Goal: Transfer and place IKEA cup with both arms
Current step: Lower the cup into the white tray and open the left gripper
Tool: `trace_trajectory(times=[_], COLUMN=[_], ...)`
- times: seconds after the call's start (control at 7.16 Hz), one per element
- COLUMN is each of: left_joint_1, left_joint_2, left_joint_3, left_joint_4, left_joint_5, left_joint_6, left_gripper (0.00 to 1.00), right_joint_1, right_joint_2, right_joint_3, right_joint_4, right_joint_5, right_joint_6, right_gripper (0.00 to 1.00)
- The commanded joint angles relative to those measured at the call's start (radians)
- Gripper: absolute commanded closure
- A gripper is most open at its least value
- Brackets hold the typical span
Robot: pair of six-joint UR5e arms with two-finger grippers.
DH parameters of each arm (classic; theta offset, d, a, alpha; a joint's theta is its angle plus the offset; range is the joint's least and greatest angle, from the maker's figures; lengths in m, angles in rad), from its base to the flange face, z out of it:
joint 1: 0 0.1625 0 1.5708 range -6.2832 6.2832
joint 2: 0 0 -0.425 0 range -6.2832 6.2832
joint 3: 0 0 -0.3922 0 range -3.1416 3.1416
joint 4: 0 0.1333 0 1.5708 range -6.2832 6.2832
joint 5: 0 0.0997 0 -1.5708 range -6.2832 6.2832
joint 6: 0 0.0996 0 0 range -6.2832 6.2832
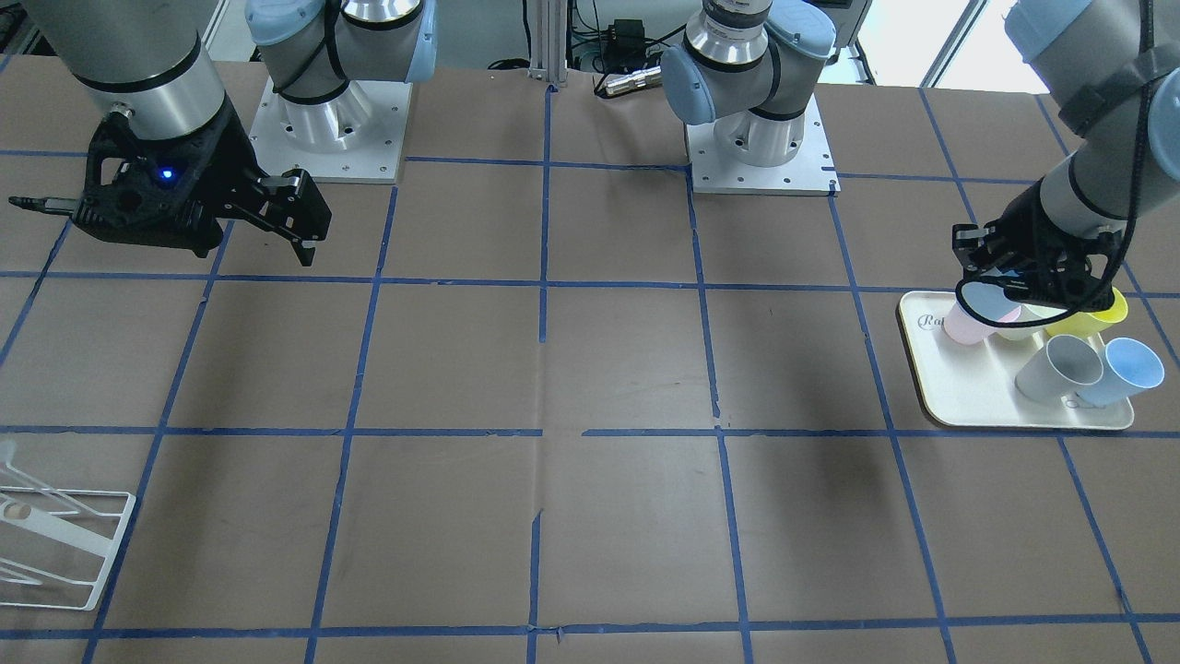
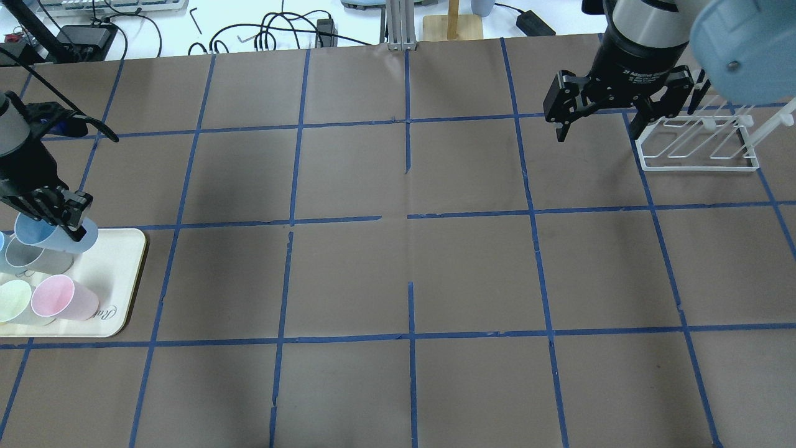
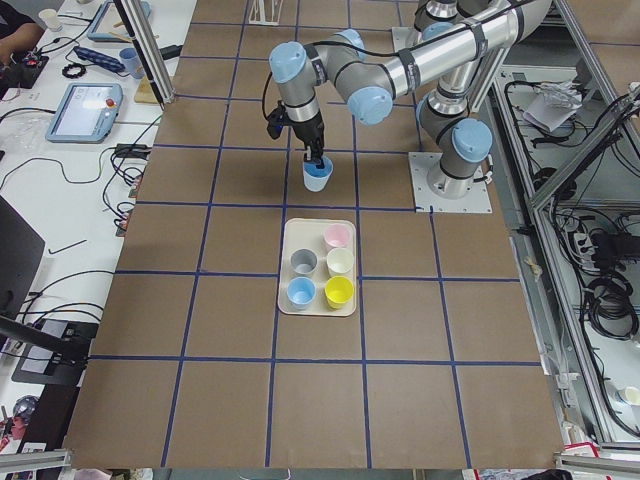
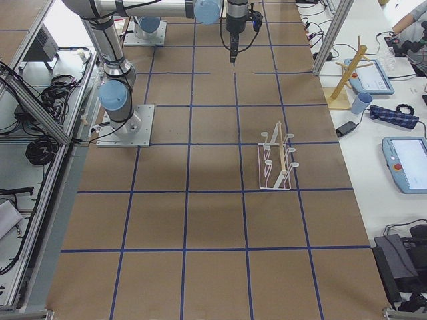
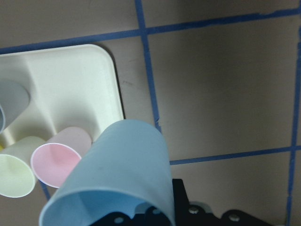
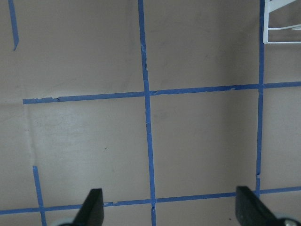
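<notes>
My left gripper (image 2: 65, 219) is shut on the rim of the pale-blue IKEA cup (image 2: 38, 234) and holds it tilted above the back edge of the cream tray (image 2: 118, 274). The held cup fills the left wrist view (image 5: 117, 174) and also shows in the front view (image 1: 982, 300) and the left side view (image 3: 317, 178). A second blue cup (image 1: 1123, 371) stands on the tray. My right gripper (image 2: 600, 127) is open and empty, hovering far across the table beside the white wire rack (image 2: 696, 146); its fingers (image 6: 94, 209) show over bare table.
On the tray (image 1: 968, 392) stand a grey cup (image 1: 1060, 367), a pink cup (image 1: 966, 327), a cream cup (image 1: 1019, 325) and a yellow cup (image 1: 1099, 318). Blue tape lines grid the brown table. The arm bases (image 1: 761, 138) sit at the robot's edge.
</notes>
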Motion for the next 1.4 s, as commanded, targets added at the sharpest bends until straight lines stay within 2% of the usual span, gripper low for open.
trace_trajectory(times=[0.0,0.14,0.28,0.56,1.26], left_joint_1=[0.010,0.012,0.013,0.073,0.075], left_joint_2=[-0.111,-0.167,-0.209,-0.260,-0.314], left_joint_3=[0.009,0.006,0.007,0.010,0.010], left_joint_4=[0.113,0.205,0.232,0.239,0.253], left_joint_5=[0.087,0.086,0.087,0.087,0.069], left_joint_6=[0.062,0.095,0.096,0.116,0.106], left_gripper=[1.00,1.00,1.00,1.00,1.00], right_joint_1=[0.000,0.000,-0.003,-0.003,0.001], right_joint_2=[0.001,0.001,0.001,0.001,-0.007], right_joint_3=[0.002,0.002,0.002,0.002,0.004], right_joint_4=[-0.003,-0.005,-0.005,-0.003,0.000], right_joint_5=[0.001,0.001,0.003,0.004,0.009], right_joint_6=[-0.002,-0.003,-0.003,-0.003,0.006], right_gripper=[0.00,0.00,0.00,0.00,0.00])
